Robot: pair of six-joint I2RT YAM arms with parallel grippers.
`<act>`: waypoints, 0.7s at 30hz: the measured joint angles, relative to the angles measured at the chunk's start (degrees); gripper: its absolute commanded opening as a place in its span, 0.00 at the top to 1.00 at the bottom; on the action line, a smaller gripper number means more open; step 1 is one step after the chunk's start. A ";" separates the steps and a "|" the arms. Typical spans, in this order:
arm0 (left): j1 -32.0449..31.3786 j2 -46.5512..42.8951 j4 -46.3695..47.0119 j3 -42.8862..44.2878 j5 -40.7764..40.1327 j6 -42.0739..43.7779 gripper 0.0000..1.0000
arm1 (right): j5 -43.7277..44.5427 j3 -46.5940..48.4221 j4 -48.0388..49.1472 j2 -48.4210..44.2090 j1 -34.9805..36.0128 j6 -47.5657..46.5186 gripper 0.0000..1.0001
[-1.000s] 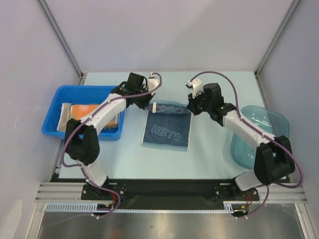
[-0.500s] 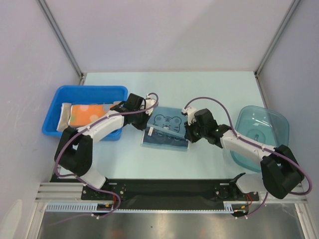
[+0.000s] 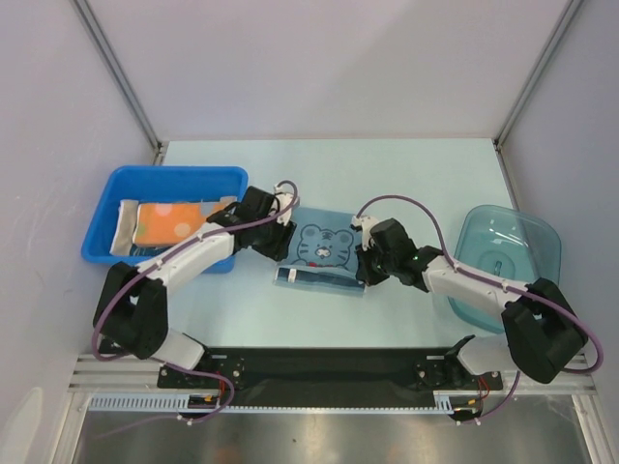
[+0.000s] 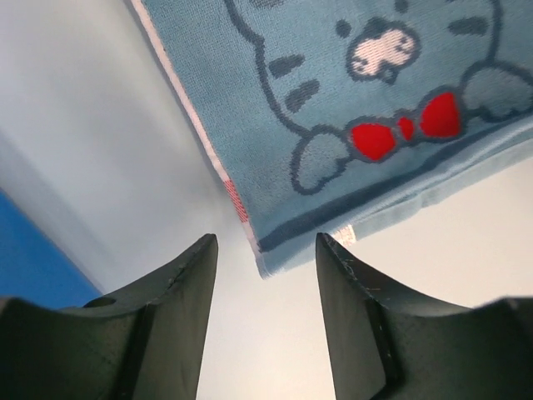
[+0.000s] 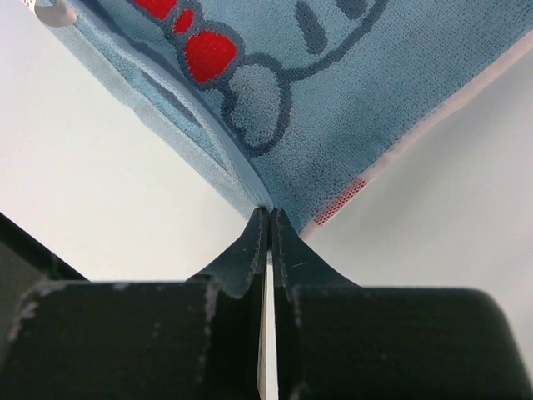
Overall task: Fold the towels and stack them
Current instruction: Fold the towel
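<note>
A light blue towel point(image 3: 324, 249) with a cartoon animal face and a red bow lies folded at the table's middle. My left gripper point(image 3: 281, 253) stands open just off its near-left corner. In the left wrist view the towel point(image 4: 366, 100) has its corner lying free between the tips of that open gripper point(image 4: 266, 243), touching neither finger. My right gripper point(image 3: 363, 273) is at the near-right corner. In the right wrist view that gripper point(image 5: 269, 212) is shut on the towel point(image 5: 333, 108), pinching its folded corner. An orange towel with pale dots point(image 3: 174, 220) lies in the blue bin on a pale towel point(image 3: 126, 224).
The blue bin point(image 3: 106, 193) stands at the left, close behind my left arm. A clear teal tub point(image 3: 503, 215) sits at the right beside my right arm. Grey walls enclose the table on three sides.
Both grippers brought the towel's far edge toward the near edge, folding it over so that the dark lettered side is covered by the animal face. The left gripper has opened and let go of its corner.
</note>
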 measured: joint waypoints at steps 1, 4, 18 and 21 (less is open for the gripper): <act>-0.15 -0.96 0.20 -0.28 0.00 -1.53 0.43 | 0.07 0.00 -0.02 0.13 0.09 0.35 1.00; -0.37 -3.17 0.55 -1.27 -0.57 -6.49 0.42 | 0.57 -0.04 -0.31 0.31 0.37 1.68 0.99; -2.60 -4.66 2.95 -9.40 -1.53 -21.09 0.48 | 1.60 -1.09 -5.09 0.22 0.87 10.62 0.58; -2.60 -4.66 3.82 -10.51 -2.21 -22.01 0.50 | 3.10 -1.09 -7.23 -1.07 0.87 14.23 0.57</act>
